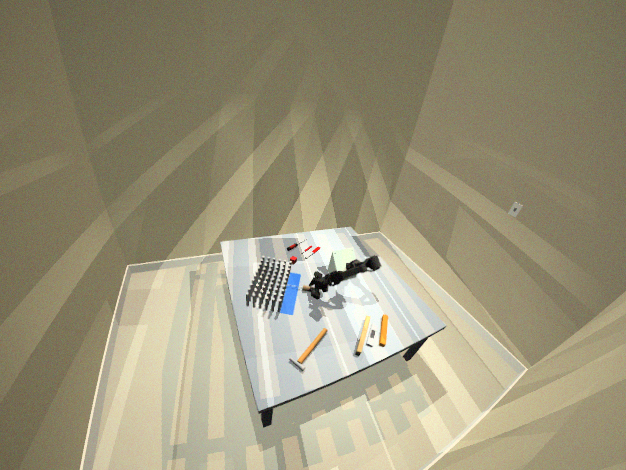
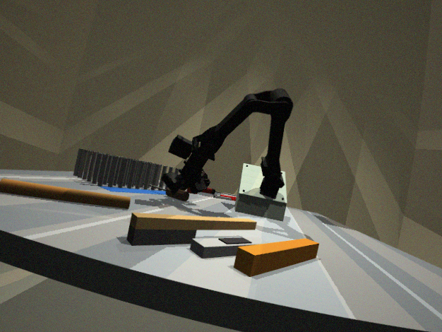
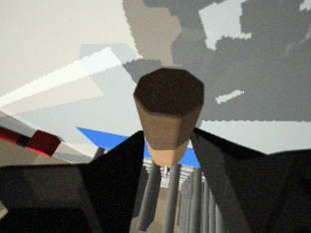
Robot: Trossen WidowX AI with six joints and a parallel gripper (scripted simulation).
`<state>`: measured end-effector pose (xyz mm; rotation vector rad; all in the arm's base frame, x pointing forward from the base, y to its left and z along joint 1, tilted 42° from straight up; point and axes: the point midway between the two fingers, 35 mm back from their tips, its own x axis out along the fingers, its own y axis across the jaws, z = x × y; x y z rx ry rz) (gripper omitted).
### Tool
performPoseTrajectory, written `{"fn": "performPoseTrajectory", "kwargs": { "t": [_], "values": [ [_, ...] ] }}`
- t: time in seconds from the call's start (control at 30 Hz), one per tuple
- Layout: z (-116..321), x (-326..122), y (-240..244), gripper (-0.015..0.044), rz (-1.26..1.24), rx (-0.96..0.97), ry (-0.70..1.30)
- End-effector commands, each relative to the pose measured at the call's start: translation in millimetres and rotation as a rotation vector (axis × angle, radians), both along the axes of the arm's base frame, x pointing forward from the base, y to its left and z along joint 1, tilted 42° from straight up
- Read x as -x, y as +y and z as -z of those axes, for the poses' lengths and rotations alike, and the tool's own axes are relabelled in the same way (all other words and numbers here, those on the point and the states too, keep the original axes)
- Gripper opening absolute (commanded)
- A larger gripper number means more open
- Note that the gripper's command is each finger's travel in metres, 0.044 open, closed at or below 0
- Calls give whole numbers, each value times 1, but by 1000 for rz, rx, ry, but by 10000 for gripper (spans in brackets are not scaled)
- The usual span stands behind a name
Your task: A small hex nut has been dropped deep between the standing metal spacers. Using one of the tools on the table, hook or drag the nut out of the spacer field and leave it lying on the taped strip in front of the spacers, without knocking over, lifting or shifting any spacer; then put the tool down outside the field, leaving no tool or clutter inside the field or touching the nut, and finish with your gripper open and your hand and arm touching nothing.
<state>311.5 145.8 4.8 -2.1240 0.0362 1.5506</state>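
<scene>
Presumably stiff and light, the wooden handle (image 1: 306, 287) (image 2: 177, 194) (image 3: 170, 119) is gripped mid-length (sensibly) by the half-closed gripper (image 1: 312, 288) (image 2: 178, 191) (image 3: 166, 133), inward of the table's (image 1: 303, 384) (image 2: 200, 289) spacer-side edge.

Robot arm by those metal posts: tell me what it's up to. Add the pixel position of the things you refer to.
The arm's end effector (image 1: 306, 288) (image 3: 166, 133) is shut on a brown tool handle (image 1: 306, 287) (image 2: 177, 194) (image 3: 169, 119), held just outside the blue strip (image 1: 290, 295) (image 2: 133, 190) (image 3: 97, 139) in front of the standing metal spacers (image 1: 270, 283) (image 2: 117, 169) (image 3: 197, 199). The tool's thin shaft points toward them. It looks like an attempt to drag out the hex nut, which I can't make out, so I can't say whether it has been reached.
</scene>
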Motion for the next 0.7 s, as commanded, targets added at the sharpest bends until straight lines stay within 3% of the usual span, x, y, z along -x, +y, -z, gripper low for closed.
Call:
{"fn": "performPoseTrajectory", "kwargs": {
  "t": [0.0, 0.67],
  "values": [
    [0, 5, -1, 0, 6, 3, 3],
    [-5, 17, 1, 0, 7, 2, 4]
  ]
}}
